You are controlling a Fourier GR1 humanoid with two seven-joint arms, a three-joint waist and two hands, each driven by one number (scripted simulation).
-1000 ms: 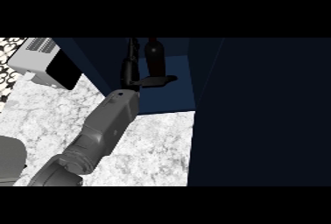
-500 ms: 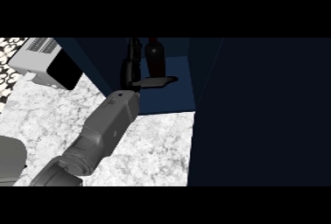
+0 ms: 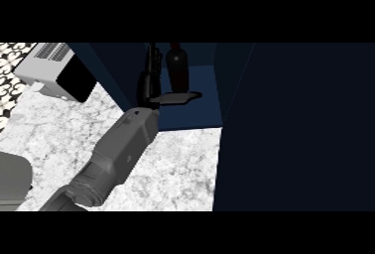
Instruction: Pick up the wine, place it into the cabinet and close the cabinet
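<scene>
The wine bottle (image 3: 176,63), dark and hard to make out, stands upright inside the dark blue cabinet (image 3: 196,111), near its back. My left hand (image 3: 151,74) reaches into the cabinet just left of the bottle, its fingers straight and pointing inward. The thumb (image 3: 180,97) sticks out to the right, below the bottle's base, and nothing is held between the thumb and the fingers. The grey left forearm (image 3: 121,146) slants up from the lower left. My right hand does not show.
The open cabinet door (image 3: 296,124) fills the right side as a tall dark panel. A white and black appliance (image 3: 57,72) sits on the marble counter (image 3: 176,163) at the upper left. A grey shape (image 3: 13,181) lies at the lower left edge.
My left hand has eased back slightly towards the counter, thumb a little lower. The bottle stays where it stood.
</scene>
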